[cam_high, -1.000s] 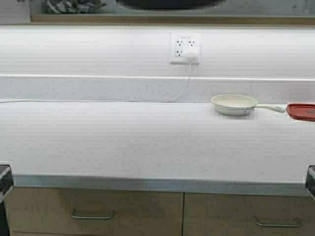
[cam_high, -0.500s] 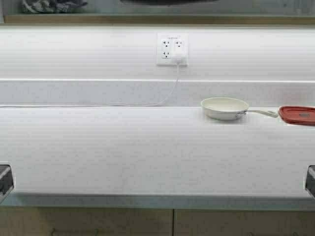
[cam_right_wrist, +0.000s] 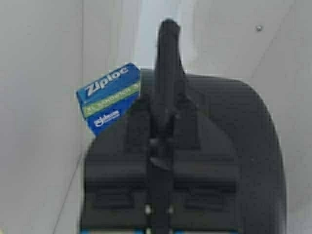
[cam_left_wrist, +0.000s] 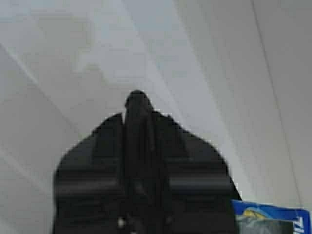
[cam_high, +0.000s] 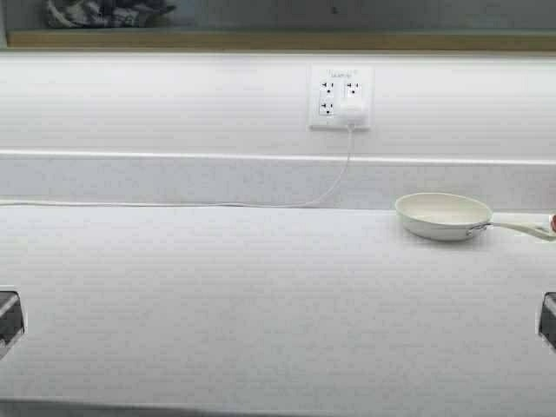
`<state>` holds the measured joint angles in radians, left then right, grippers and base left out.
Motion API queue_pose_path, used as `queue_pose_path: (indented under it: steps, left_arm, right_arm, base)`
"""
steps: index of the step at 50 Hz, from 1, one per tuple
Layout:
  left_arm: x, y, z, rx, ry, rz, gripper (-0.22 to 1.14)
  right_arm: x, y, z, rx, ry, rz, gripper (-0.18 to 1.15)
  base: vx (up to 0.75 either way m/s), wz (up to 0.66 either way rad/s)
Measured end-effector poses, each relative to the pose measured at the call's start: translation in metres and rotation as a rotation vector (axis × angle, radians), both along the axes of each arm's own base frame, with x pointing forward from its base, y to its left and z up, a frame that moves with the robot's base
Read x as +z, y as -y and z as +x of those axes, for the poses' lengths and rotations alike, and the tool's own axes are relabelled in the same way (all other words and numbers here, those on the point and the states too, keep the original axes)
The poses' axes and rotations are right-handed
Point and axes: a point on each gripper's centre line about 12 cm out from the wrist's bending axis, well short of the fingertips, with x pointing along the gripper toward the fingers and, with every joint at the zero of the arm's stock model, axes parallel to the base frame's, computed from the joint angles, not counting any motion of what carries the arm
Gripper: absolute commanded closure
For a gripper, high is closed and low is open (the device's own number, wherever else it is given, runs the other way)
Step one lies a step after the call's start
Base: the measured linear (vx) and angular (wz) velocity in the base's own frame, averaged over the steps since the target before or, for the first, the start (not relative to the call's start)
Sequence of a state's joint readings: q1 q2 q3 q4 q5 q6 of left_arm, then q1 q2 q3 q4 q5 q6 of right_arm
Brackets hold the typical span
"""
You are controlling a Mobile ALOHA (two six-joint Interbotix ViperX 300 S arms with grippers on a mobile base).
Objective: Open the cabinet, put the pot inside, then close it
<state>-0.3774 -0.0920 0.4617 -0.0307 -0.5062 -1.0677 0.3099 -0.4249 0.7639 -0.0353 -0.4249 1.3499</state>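
Both grippers clamp the pot (cam_right_wrist: 243,146) from opposite sides: the left gripper (cam_left_wrist: 138,105) and right gripper (cam_right_wrist: 168,34) each have fingers pinched narrow on a side handle, with a blue packet (cam_right_wrist: 108,97) protruding. In the high view, only dark arm parts show at the lower frame edges. Centre frame holds a white counter (cam_high: 217,304); a white frying pan (cam_high: 443,215) sits right, beneath a wall outlet (cam_high: 340,96).

Your high view is bright and evenly lit: the white bench (cam_high: 261,304) and wall nearly wash out, and fine horizontal banding runs across both. The frying pan (cam_high: 444,215) casts only a faint, soft shadow. Your left wrist view is blurred; the left gripper (cam_left_wrist: 138,105) reads as a dark, out-of-focus mass. Your right wrist view is sharper, and the packet (cam_right_wrist: 108,99) lettering is legible.
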Motion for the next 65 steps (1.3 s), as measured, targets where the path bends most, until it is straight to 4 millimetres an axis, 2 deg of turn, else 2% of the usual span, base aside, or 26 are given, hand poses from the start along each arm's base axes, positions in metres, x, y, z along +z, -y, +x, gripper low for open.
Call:
queue_pose_path:
  steps: [8, 17, 26, 47, 51, 54, 57, 61, 63, 65]
  left_arm:
    - [-0.005, 0.001, 0.003, 0.002, -0.012, -0.001, 0.89]
    - [-0.014, 0.001, 0.009, 0.014, -0.040, -0.014, 0.89]
    - [-0.029, 0.002, 0.016, 0.027, -0.084, -0.033, 0.89]
    - [-0.045, 0.000, 0.024, 0.063, -0.130, -0.092, 0.86]
    - [-0.047, -0.002, 0.027, 0.090, -0.122, -0.145, 0.74]
    - [-0.047, -0.004, 0.028, 0.107, -0.103, -0.180, 0.58]
    - [-0.047, -0.004, 0.028, 0.118, -0.086, -0.204, 0.37]
    - [-0.050, 0.001, 0.026, 0.121, -0.058, -0.212, 0.09]
    - [-0.052, 0.007, 0.023, 0.110, -0.045, -0.202, -0.03]
    - [-0.050, 0.010, 0.021, 0.110, -0.033, -0.208, -0.11]
  right_arm:
    - [0.000, -0.001, 0.001, 0.000, -0.016, -0.009, 0.91]
    - [-0.004, -0.005, 0.017, -0.002, -0.030, -0.026, 0.91]
    - [-0.013, -0.006, 0.036, -0.017, -0.052, -0.033, 0.91]
    - [-0.043, -0.007, 0.060, -0.040, -0.066, 0.000, 0.88]
    - [-0.048, -0.007, 0.065, -0.050, -0.074, 0.017, 0.74]
    - [-0.051, -0.007, 0.066, -0.053, -0.075, 0.025, 0.54]
    - [-0.052, -0.007, 0.068, -0.057, -0.073, 0.029, 0.29]
    - [-0.051, -0.007, 0.068, -0.056, -0.052, 0.028, 0.03]
    - [-0.051, -0.009, 0.068, -0.054, -0.040, 0.022, -0.04]
    - [-0.049, -0.008, 0.069, -0.057, -0.025, 0.025, -0.05]
  base:
    - [0.14, -0.01]
    - [0.11, -0.06]
    - [0.06, -0.04]
    - [0.02, -0.03]
    - [0.01, -0.02]
    - [0.01, -0.01]
    - [0.01, -0.01]
    - [0.01, 0.00]
    - [0.00, 0.00]
    - [0.00, 0.00]
